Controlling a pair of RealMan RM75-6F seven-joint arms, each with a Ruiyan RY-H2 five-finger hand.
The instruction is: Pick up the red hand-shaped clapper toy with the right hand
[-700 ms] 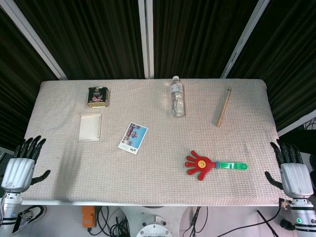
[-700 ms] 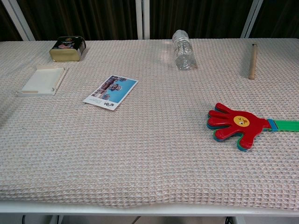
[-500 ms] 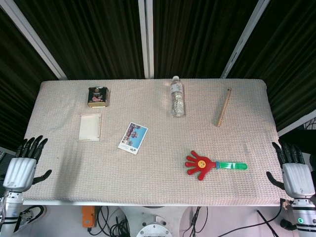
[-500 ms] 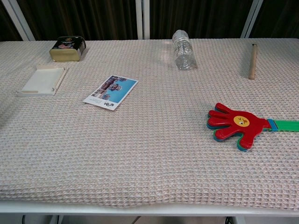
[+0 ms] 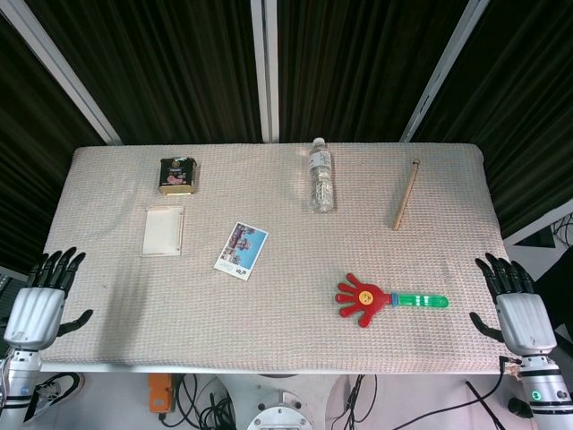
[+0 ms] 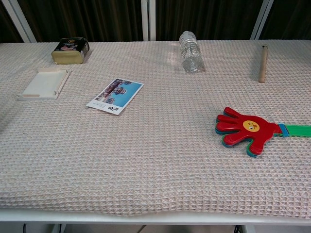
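Clapper toy [image 5: 365, 299] lies flat on worktop [image 5: 269, 313] w/ green handle at 3 o'clock; right robot hand [image 5: 517, 318], fingers spread & empty off the edge, should reach toward 9 o'clock & grip the handle.

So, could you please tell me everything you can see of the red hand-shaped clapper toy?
The red hand-shaped clapper toy lies flat on the woven cloth, towards the table's near right. It looks plastic: stacked hand-shaped leaves, red on top with blue and green edges beneath, a yellow smiley face on the palm and a translucent green handle pointing right. Its fingers point left. Nothing but the cloth touches it; neither hand holds it.
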